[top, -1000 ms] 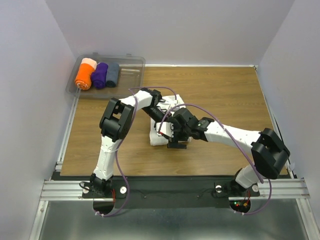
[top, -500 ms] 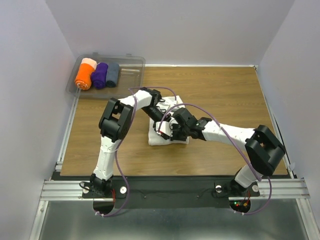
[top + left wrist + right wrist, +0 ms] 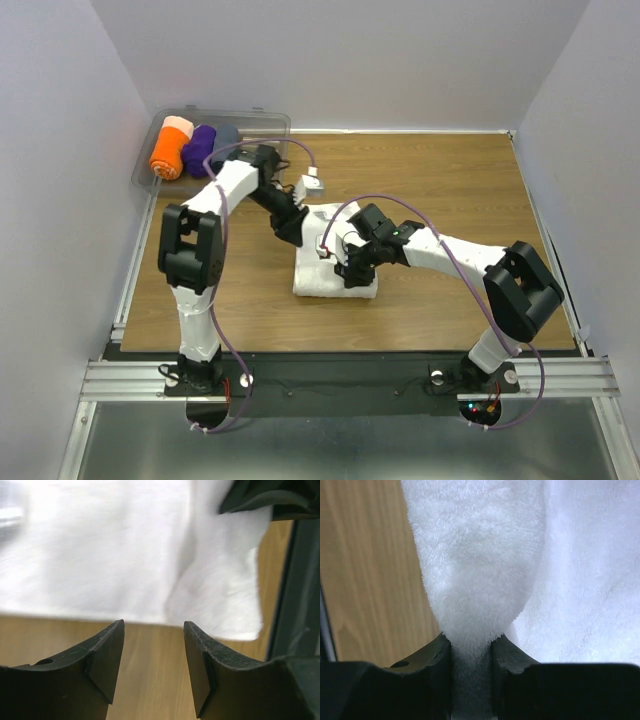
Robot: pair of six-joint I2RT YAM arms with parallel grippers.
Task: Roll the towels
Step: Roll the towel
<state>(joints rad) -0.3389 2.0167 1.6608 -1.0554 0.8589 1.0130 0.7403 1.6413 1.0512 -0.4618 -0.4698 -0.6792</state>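
Note:
The white towel point(image 3: 318, 280) lies folded in a thick bundle at mid-table. My right gripper point(image 3: 351, 272) rests on its near right part. In the right wrist view that gripper point(image 3: 471, 642) is shut on a bunched fold of the towel point(image 3: 480, 555), terry pile squeezed between the pads. My left gripper point(image 3: 293, 228) hovers at the towel's far left edge. In the left wrist view it point(image 3: 154, 626) stands open over bare wood, with the towel point(image 3: 125, 555) just beyond the fingertips and nothing between them.
A clear plastic bin point(image 3: 262, 140) sits at the back left corner. It holds an orange roll point(image 3: 168, 152), a purple roll point(image 3: 200, 148) and a grey-blue roll point(image 3: 229, 131) partly behind my left arm. Part of the right arm point(image 3: 270, 495) shows in the left wrist view.
The left gripper has let go, opened and drawn back to the towel's far left edge. The right gripper has gone from wide open to shut on a fold of the towel.

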